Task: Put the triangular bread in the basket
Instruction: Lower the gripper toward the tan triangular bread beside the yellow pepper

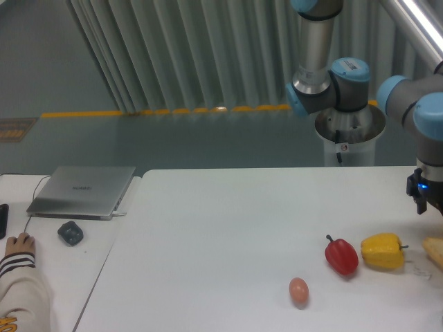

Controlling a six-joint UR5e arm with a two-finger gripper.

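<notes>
Tool (430, 200) hung at the right edge of the frame, cut off by the border, so whether its fingers were spread or pressed together could not be told. Just below it, at the lower right edge, lay the triangular bread (435, 252), only partly in view on the white tabletop (228, 235). Beside the bread sat a yellow bell pepper (382, 251), then a red bell pepper (342, 255), with an egg (298, 290) further left and lower. At the left were a closed laptop (82, 191), a dark mouse (70, 232) and a person's hand (19, 243)
</notes>
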